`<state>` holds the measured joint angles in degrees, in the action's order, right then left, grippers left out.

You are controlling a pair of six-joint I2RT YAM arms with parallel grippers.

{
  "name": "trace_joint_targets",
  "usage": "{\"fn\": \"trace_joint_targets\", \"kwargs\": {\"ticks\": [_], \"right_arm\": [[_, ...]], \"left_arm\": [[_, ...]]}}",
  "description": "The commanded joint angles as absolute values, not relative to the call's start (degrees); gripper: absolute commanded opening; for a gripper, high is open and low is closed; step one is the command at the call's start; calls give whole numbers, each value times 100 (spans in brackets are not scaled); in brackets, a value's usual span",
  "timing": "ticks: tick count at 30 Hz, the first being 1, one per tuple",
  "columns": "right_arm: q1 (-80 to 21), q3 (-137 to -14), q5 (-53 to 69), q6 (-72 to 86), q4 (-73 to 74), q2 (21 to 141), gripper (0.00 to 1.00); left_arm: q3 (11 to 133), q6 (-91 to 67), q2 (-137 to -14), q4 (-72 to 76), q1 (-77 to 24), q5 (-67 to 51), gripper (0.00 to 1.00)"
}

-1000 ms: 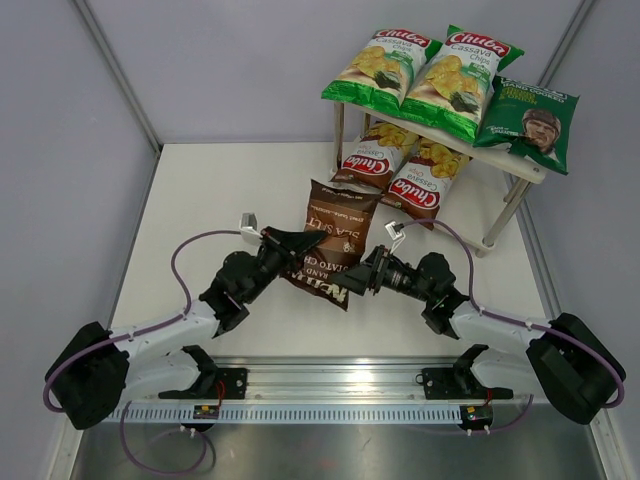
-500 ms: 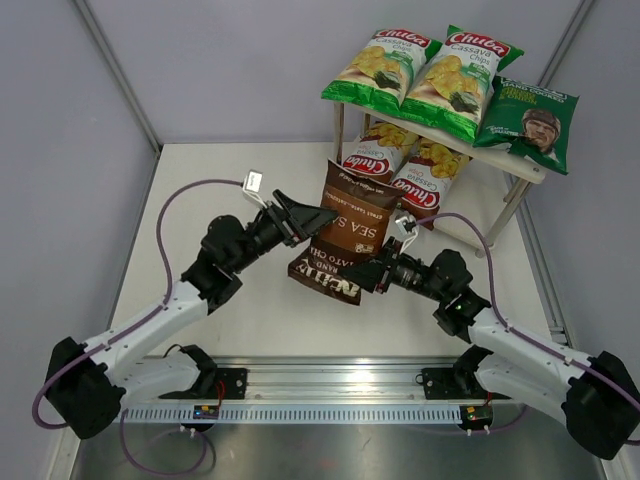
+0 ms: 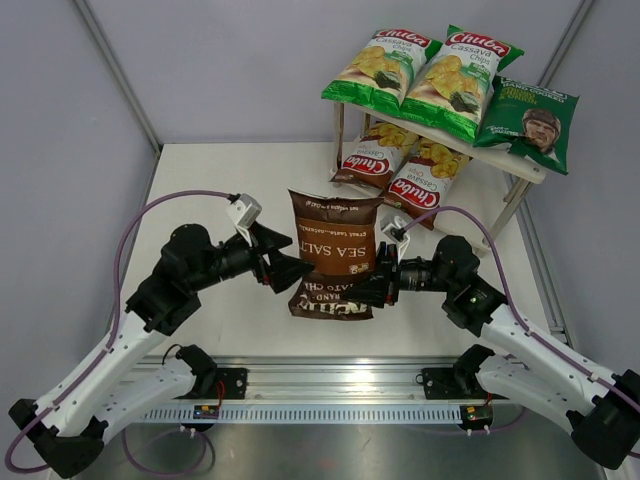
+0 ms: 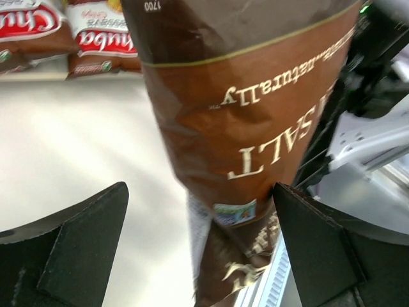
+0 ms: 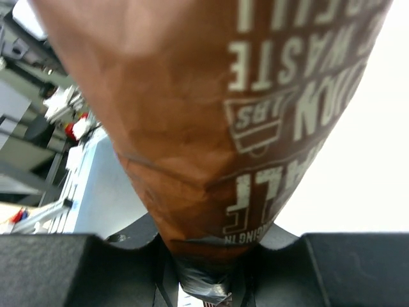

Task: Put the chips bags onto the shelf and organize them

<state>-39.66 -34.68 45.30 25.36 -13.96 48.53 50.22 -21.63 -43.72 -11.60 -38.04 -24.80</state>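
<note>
The dark brown Kettle bag [image 3: 335,255] hangs upside down over the table's middle. My right gripper [image 3: 380,285] [image 5: 204,256] is shut on its lower right side. My left gripper [image 3: 295,262] [image 4: 199,192] stands open just left of the bag, its fingers on either side of the bag's lower end without touching it. On the shelf [image 3: 515,160] at the back right, two green Chuba bags [image 3: 383,68] [image 3: 462,80] and a dark green portrait bag [image 3: 530,122] lie on the top board. Two brown-red Chuba bags [image 3: 375,155] [image 3: 428,180] lie on the lower tier.
The white table top [image 3: 230,190] stretches left of the shelf. A metal rail [image 3: 340,385] with both arm bases runs along the near edge. Grey walls close the back and sides. The shelf's front post [image 3: 505,212] stands behind my right arm.
My left gripper has opened, released the Kettle bag and drawn back to the left. My right gripper has shut on the bag's right side and taken over the bag.
</note>
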Motion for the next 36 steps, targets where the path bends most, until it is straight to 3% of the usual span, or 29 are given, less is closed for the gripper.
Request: {"fn": "trace_joint_targets", "kwargs": {"ticks": [1, 3, 10, 16, 18, 19, 20, 21, 24, 27, 28, 30, 31, 36], "right_arm": [[-3999, -3858, 5097, 2189, -1397, 4667, 17], [-4008, -3876, 5246, 2145, -1415, 4623, 16], [-3999, -4104, 6046, 2136, -1459, 4948, 16], [-4008, -4245, 6065, 1802, -994, 4922, 17], [-4008, -4263, 6029, 1793, -993, 4957, 18], [-4008, -4263, 6003, 1828, -1028, 4966, 18], [-4008, -4271, 6003, 1863, -1072, 4983, 19], [-4008, -4315, 5977, 1855, -1037, 4983, 22], [-3999, -4385, 5740, 1724, -809, 4931, 25], [-3999, -4377, 5363, 1592, -581, 4773, 32], [-3999, -4368, 5205, 1582, -502, 4720, 53], [-4008, -4307, 4432, 1600, -273, 4475, 72], [-3999, -4281, 4151, 1608, -177, 4369, 98], [-3999, -3860, 1544, 2572, 492, 3359, 100]], "left_arm": [[5370, -1371, -4210, -2073, -3779, -1900, 99], [5405, -1441, -4227, -2127, -3779, -1477, 99], [4888, -2186, -4307, -143, -3771, -4434, 99], [4667, -2531, -4315, 641, -3771, -4956, 98], [4580, -2671, -4333, 896, -3771, -4983, 90], [4579, -2689, -4350, 931, -3771, -4914, 80], [4588, -2698, -4385, 932, -3771, -4826, 56], [4623, -2698, -4447, 853, -3771, -4729, 43], [4719, -2681, -4535, 581, -3771, -4167, 20], [4764, -2768, -4570, 571, -3771, -3596, 8], [4755, -2847, -4536, 615, -3771, -3395, 7], [4729, -2953, -4483, 764, -3771, -3122, 7], [4711, -3075, -4456, 791, -3762, -2807, 7], [4711, -3672, -4377, 1028, -3718, -1961, 4]]}}
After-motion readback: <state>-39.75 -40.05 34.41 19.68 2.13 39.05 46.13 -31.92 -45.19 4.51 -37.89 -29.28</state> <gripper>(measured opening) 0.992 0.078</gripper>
